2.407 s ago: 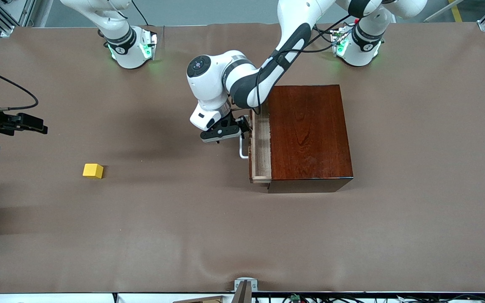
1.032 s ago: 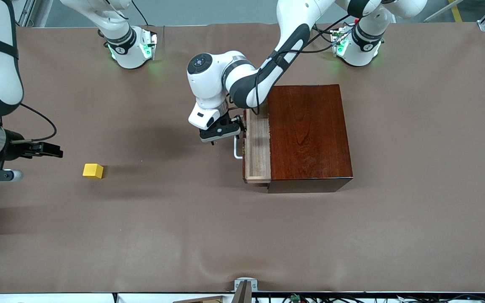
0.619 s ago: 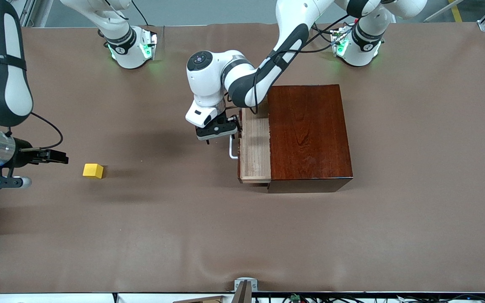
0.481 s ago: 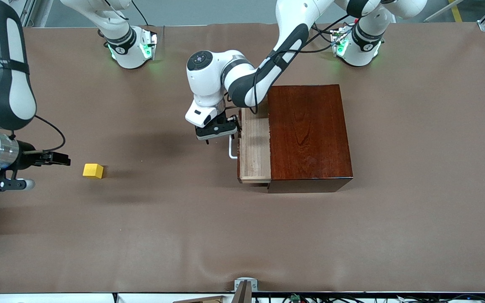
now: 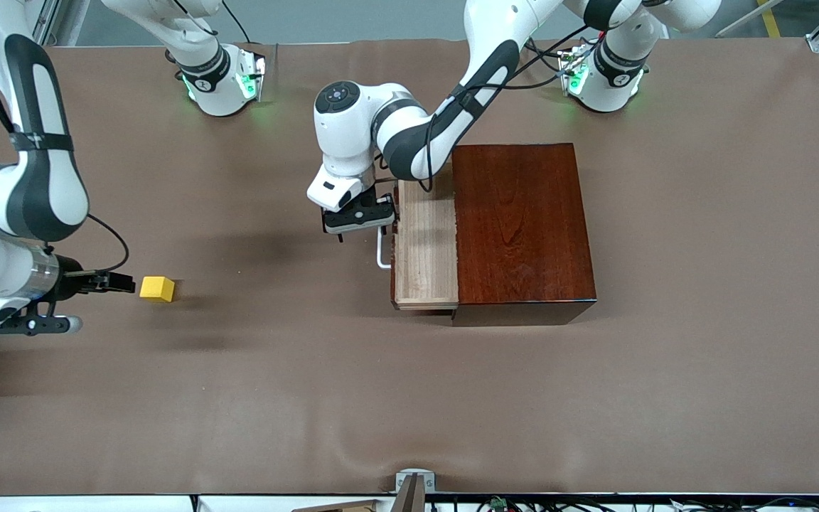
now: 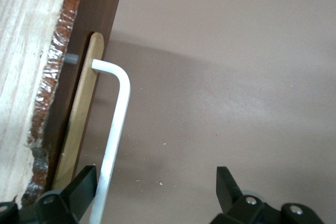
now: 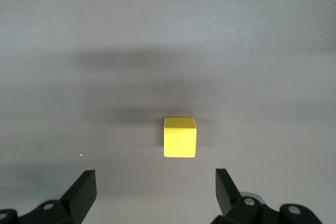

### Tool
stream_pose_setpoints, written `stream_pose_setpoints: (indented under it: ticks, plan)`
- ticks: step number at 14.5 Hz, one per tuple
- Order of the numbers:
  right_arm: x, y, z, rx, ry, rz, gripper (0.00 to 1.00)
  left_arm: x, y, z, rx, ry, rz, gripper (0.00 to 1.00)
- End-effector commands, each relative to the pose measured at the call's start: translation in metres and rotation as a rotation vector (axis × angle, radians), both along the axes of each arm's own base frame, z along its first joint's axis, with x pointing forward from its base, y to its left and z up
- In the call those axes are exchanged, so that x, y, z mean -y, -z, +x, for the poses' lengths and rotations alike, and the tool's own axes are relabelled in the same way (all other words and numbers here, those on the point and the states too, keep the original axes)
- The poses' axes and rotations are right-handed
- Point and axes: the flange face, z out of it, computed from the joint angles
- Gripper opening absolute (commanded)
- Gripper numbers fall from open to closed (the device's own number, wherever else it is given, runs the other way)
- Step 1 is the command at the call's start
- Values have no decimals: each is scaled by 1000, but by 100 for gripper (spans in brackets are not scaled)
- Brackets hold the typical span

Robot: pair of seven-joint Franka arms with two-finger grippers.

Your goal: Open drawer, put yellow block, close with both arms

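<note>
Gaping wide, right gripper [image 7: 152, 182] jaws empty near yellow block [image 7: 180, 137]; left gripper [image 6: 152, 179] jaws open, one finger against drawer handle [image 6: 114, 135].

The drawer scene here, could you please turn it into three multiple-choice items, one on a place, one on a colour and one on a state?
1. Where does the yellow block lie?
A. in the drawer
B. on the table toward the right arm's end
C. on top of the wooden box

2. What colour is the drawer's bar handle?
A. white
B. black
C. yellow

3. How does the drawer stand?
A. fully shut
B. taken out of the box
C. pulled partly open

Answers:
1. B: the front view shows the block on the brown table cover, just ahead of the open right gripper and apart from it.
2. A: the left wrist view shows a white bar, with one finger of the open left gripper hooked between it and the drawer front.
3. C: its light wood floor shows bare beside the mahogany box.
</note>
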Motion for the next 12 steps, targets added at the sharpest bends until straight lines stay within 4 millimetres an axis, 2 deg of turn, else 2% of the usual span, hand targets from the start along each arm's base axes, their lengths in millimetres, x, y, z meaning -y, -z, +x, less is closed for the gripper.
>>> stream_pose_setpoints:
  ticks: [1, 5, 7, 9, 10, 12]
  plan:
    - [4, 21, -7, 5, 16, -4, 100, -6, -14, 5, -23, -18, 40, 100]
    - [3, 51, -15, 10, 17, -5, 100, -20, -59, 9, -19, -47, 63, 100]
    - [4, 63, -17, 11, 19, -6, 100, -31, -91, 19, 7, -71, 45, 100]
    - [7, 80, -21, 21, 27, -6, 100, -44, -151, 23, 56, -79, -12, 100]
    - [9, 87, -23, 34, 30, -8, 100, -63, -171, 36, 63, -94, -14, 100]
    - [12, 102, -28, 49, 35, -10, 100, -106, -208, 49, 41, -73, 40, 100]
